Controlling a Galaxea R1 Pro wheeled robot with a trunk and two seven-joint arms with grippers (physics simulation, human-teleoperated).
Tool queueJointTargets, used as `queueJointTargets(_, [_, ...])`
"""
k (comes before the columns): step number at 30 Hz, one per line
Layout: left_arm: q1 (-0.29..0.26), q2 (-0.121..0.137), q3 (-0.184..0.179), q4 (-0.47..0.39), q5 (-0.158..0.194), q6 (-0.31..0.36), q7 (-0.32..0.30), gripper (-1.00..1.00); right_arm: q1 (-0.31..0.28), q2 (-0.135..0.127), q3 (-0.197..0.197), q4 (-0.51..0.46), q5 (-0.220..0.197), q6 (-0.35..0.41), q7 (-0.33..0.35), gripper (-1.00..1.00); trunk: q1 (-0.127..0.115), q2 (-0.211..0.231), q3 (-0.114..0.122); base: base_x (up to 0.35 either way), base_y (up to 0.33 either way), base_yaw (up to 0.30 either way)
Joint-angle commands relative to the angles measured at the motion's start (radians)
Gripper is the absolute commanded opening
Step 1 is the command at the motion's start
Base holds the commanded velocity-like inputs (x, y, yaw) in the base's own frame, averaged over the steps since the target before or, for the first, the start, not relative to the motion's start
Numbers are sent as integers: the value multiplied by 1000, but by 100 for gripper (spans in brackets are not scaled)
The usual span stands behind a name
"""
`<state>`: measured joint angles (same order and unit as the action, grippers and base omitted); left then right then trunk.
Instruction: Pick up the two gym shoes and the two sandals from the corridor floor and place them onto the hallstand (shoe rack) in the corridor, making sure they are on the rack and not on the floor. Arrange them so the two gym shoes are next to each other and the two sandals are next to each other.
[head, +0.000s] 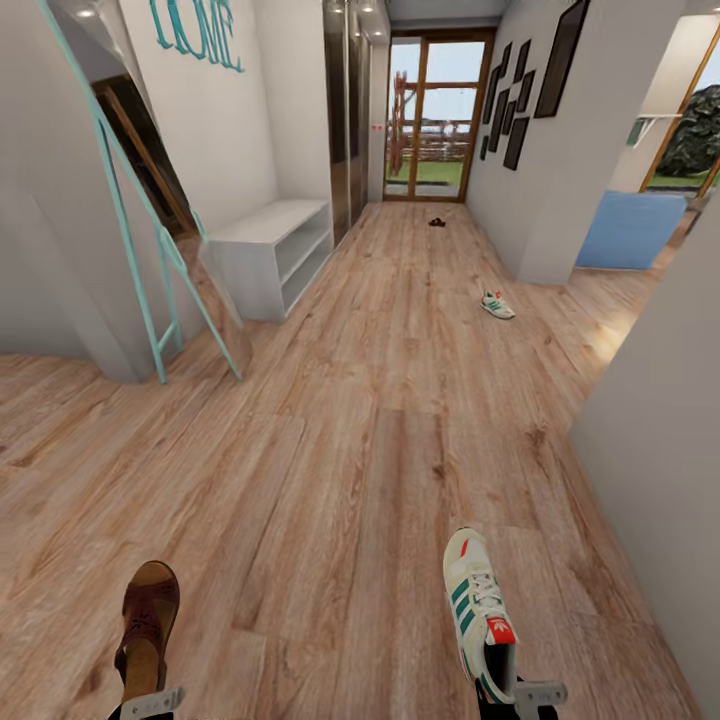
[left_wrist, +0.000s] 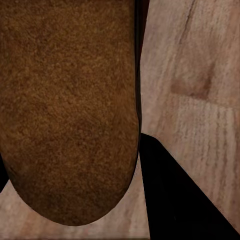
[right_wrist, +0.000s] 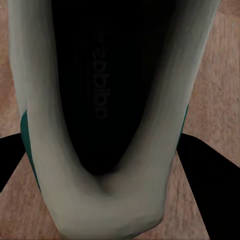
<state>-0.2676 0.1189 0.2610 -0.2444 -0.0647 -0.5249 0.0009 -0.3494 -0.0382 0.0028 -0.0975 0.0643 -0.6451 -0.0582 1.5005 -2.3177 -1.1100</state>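
Note:
Low in the head view, my left gripper (head: 150, 704) is shut on the heel of a brown sandal (head: 147, 625), held above the corridor floor (head: 330, 470). My right gripper (head: 520, 694) is shut on the heel of a white gym shoe (head: 477, 605) with green stripes. The left wrist view looks at the sandal's brown sole (left_wrist: 67, 110) with a black finger (left_wrist: 175, 200) beside it. In the right wrist view the gym shoe's open heel sits between dark fingers (right_wrist: 207, 175). A second gym shoe (head: 497, 304) lies on the floor ahead at the right. The other sandal (head: 437, 222) lies near the glass door. The white hallstand (head: 270, 250) stands by the left wall.
A teal ladder-like frame (head: 165, 260) leans at the left wall corner before the hallstand. A mirrored wardrobe (head: 345, 110) follows the hallstand. White walls (head: 650, 420) narrow the right side, with a doorway and a blue panel (head: 630, 228) behind. A glass door (head: 432, 110) closes the corridor's end.

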Motion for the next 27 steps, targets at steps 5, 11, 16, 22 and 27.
queueJointTargets(5, [-1,-1,6,2,-11,-3,-1,-100,0,0,0,1,7,-2,-5,-100,0,0,5,0,0,205])
queueJointTargets(11, [-1,-1,6,2,-12,-4,-2,-100,0,0,0,0,7,-2,-5,-100,0,0,12,0,0,205])
queueJointTargets(16, [-1,-1,6,2,-12,-4,-2,-100,0,0,0,0,7,-2,-5,-100,0,0,18,0,0,205])
queueJointTargets(22, [-1,-1,6,2,-11,-4,-2,-100,0,0,0,0,7,-2,-5,-100,0,0,25,0,0,204])
queueJointTargets(27, [-1,-1,6,2,-11,-4,-2,-100,0,0,0,0,7,-2,-4,-100,0,0,31,0,0,204])
